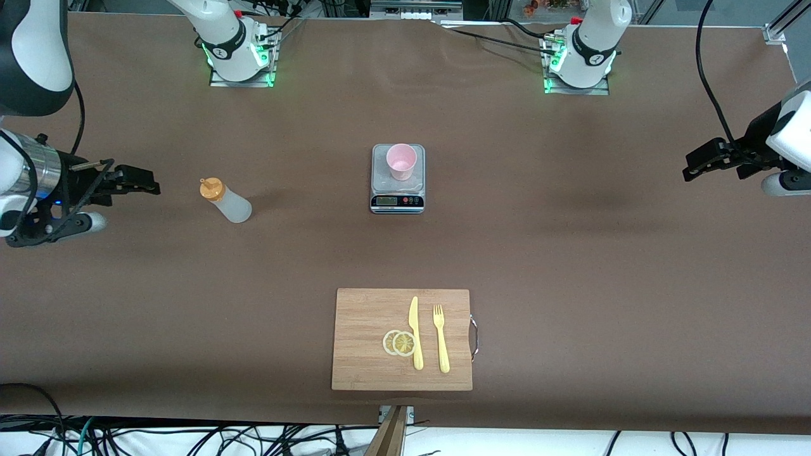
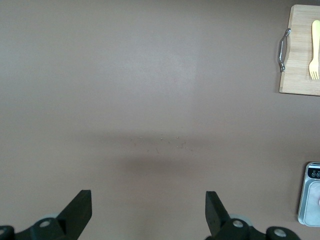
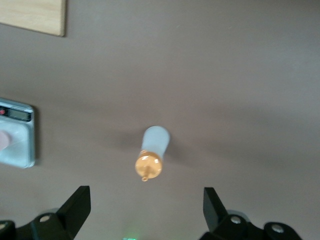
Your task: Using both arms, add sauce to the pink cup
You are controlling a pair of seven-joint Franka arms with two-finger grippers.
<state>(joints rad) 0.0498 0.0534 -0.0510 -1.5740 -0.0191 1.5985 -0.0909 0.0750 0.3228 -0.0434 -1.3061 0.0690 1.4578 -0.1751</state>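
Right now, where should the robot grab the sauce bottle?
Probably around the whitish body of the sauce bottle, below the orange cap. It stands upright and the round sides suit two fingers. The open right gripper is at that end of the table and could come in sideways. The left gripper waits, open.

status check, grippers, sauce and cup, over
Left gripper and right gripper open, empty. Sauce bottle upright, untouched. Pink cup on scale. Nothing blocking.
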